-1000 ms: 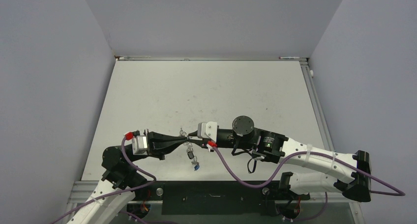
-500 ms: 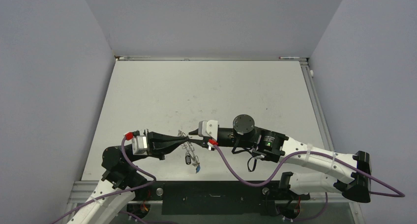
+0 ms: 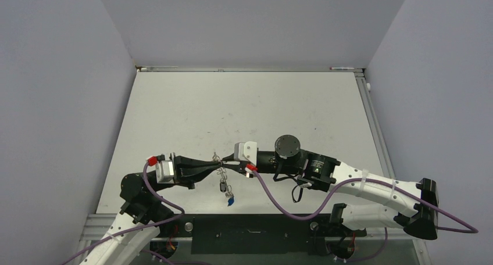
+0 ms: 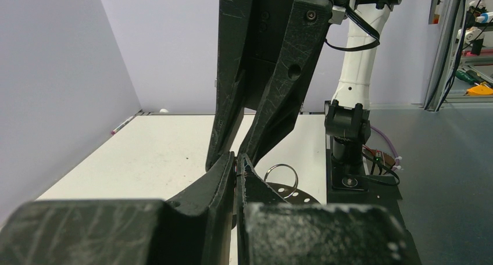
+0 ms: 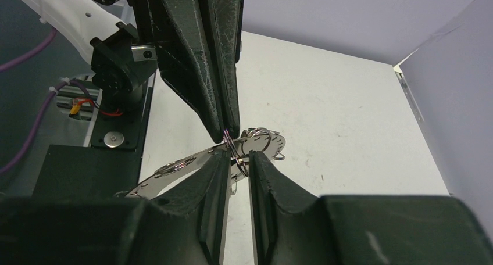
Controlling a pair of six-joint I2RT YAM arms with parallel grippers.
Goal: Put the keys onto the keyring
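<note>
The keyring (image 5: 174, 167), a flat silvery ring with holes, is held up above the table between both grippers. My left gripper (image 4: 235, 159) is shut on its rim. Facing it, my right gripper (image 5: 237, 160) has its jaws nearly together around a small wire loop (image 5: 241, 165) on that rim. Another loop (image 4: 281, 165) stands up beside the keyring's holed edge (image 4: 296, 194). In the top view the left gripper (image 3: 216, 168) and right gripper (image 3: 225, 166) meet tip to tip. Two keys dangle below them, one with a black tag (image 3: 223, 187) and one with a blue tag (image 3: 231, 201).
The white table (image 3: 250, 108) is walled by grey panels at the back and both sides. A black mounting plate (image 3: 250, 225) runs along the near edge. The right arm's base post (image 4: 347, 138) stands just beyond the gripper tips in the left wrist view.
The dangling keys have swung a little down and to the left. Both gripper tips have stayed together at the keyring, with only small shifts of the right wrist.
</note>
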